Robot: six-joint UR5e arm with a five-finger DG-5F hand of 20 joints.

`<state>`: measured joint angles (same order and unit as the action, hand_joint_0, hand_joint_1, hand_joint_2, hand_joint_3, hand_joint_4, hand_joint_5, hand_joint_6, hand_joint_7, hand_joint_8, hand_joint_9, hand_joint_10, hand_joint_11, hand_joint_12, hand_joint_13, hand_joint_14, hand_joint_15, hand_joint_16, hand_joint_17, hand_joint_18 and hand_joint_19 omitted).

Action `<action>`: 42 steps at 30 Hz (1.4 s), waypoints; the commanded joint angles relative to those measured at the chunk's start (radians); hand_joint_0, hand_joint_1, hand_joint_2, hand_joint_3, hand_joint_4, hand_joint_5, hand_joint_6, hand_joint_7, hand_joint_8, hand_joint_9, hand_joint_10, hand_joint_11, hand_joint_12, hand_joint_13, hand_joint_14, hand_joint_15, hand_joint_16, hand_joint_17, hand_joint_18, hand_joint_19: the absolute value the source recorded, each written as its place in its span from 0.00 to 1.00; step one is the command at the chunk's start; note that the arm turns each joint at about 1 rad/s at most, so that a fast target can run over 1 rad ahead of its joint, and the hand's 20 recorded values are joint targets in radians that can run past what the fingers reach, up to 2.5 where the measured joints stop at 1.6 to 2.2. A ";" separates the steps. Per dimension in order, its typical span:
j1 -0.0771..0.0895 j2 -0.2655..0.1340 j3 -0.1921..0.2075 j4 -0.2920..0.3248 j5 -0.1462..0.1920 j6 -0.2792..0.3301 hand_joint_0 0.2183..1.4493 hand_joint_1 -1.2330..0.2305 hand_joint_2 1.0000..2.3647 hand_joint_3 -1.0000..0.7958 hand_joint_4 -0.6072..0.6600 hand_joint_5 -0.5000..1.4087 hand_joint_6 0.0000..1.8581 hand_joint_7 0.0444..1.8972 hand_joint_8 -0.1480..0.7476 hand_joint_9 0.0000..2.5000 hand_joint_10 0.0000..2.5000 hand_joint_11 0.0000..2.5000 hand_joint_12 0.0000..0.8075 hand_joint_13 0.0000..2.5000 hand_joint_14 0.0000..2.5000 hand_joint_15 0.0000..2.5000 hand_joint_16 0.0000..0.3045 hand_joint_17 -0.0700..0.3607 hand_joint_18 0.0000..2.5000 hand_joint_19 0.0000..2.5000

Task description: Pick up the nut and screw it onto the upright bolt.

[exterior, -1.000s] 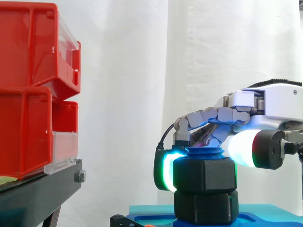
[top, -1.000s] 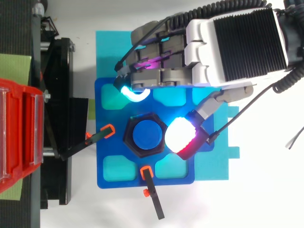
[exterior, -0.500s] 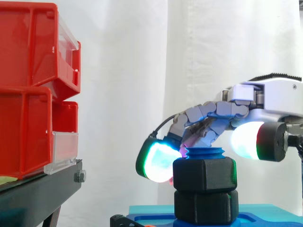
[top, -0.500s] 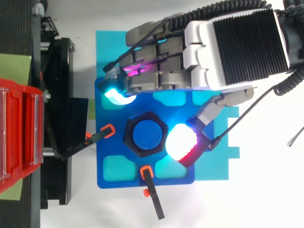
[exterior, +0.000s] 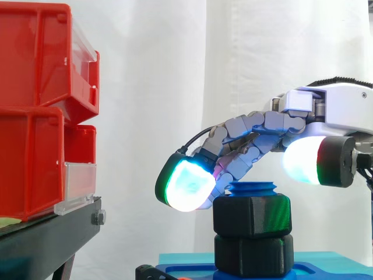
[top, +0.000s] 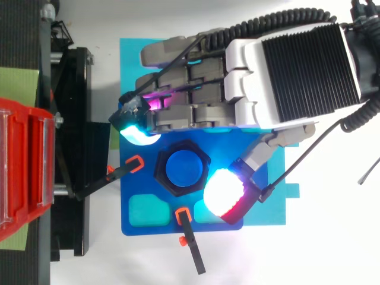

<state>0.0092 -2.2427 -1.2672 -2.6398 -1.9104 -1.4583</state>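
My hand [top: 255, 83] hovers just above the nut [exterior: 252, 215], fingers [exterior: 186, 185] spread wide, holding nothing. The nut sits on the bolt [top: 183, 167]. I'd grip opposite flats squarely before twisting.

Clear air lies between the red bins [exterior: 41, 116] on their stand [exterior: 46, 242] and the nut [exterior: 252, 214]. Spread fingers [exterior: 186, 185] of the hand [top: 291, 71] hang beside the bolt [top: 184, 168], its top uncovered from above. Two clamps [top: 122, 171] reach toward the nut across the plate [top: 148, 228].
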 commanded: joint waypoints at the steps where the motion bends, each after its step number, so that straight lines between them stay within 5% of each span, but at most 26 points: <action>1: 0.003 0.000 0.000 -0.008 0.001 -0.001 0.19 0.74 0.00 0.28 0.61 0.21 0.27 0.37 0.37 0.27 0.00 0.00 0.28 0.23 0.00 0.00 0.11 0.33 0.09 0.02; 10: 0.005 0.000 0.000 -0.054 0.001 -0.002 0.19 0.74 0.00 0.28 0.62 0.22 0.27 0.43 0.38 0.27 0.00 0.00 0.28 0.22 0.00 0.00 0.10 0.33 0.09 0.02; 24: -0.005 0.000 0.000 -0.058 -0.002 -0.002 0.20 0.73 0.00 0.28 0.60 0.25 0.27 0.77 0.39 0.30 0.00 0.00 0.27 0.26 0.00 0.00 0.10 0.32 0.12 0.04; 42: -0.026 0.000 -0.001 -0.058 -0.004 -0.005 0.20 0.72 0.00 0.28 0.56 0.28 0.27 0.85 0.41 0.37 0.00 0.00 0.23 0.31 0.00 0.00 0.09 0.31 0.19 0.06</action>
<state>-0.0140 -2.2427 -1.2675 -2.6983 -1.9143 -1.4634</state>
